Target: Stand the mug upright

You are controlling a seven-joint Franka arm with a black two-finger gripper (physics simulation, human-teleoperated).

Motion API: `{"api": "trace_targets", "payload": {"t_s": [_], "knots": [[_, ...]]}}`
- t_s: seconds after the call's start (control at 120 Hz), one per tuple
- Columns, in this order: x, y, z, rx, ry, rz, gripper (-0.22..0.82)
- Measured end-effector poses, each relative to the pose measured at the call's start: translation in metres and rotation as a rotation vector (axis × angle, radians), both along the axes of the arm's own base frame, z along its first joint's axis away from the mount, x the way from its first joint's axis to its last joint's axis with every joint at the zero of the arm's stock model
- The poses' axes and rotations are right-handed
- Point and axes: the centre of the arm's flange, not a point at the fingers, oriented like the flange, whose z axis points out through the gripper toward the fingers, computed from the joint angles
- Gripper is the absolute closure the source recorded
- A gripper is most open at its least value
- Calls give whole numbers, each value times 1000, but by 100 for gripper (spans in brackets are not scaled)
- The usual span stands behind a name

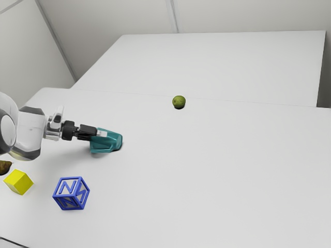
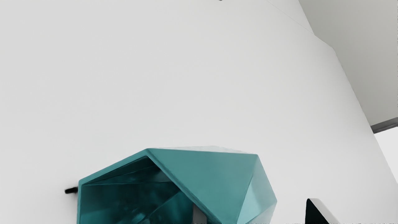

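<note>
Since the teal mug [image 1: 106, 141] lies tipped on its side, I judge that the step in hand is getting a sound hold on its wall. My gripper [image 1: 101, 133] is open at the mug: in the wrist view one finger [image 2: 200, 215] reaches into the mouth, while the other finger [image 2: 321, 215] stands outside, apart from the faceted wall. I would centre that wall between them before closing, then squeeze gently, as the slanted facets could make the mug roll or slip. With it firm, I'd lift just enough for clearance, turn the mouth to 12 o'clock and the base to 6, and let go only once the base sits flat. Around the mug in the exterior view, the lime [image 1: 179, 102] is at 2 o'clock, the blue letter block [image 1: 71, 193] at 7 and the yellow cube [image 1: 18, 182] at 8, all clear of it.
</note>
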Motion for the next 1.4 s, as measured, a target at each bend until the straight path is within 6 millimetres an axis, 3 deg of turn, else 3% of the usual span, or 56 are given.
{"api": "trace_targets", "payload": {"t_s": [0.225, 0.433, 0.533, 0.717, 0.908, 1.117, 1.283, 1.4], "knots": [[-2, -1, -2, -4, -14, -3, 62], [-2, -2, 0, 1, -39, -1, 71], [1, -6, 10, 14, -65, -10, 75], [8, -25, 46, 54, -136, -42, 77], [8, -72, 89, 171, -174, -144, 78], [-6, -135, 107, 452, -95, -362, 79], [-13, -170, 134, 711, -47, -517, 79], [-10, -179, 138, 844, 9, -550, 79]]}}
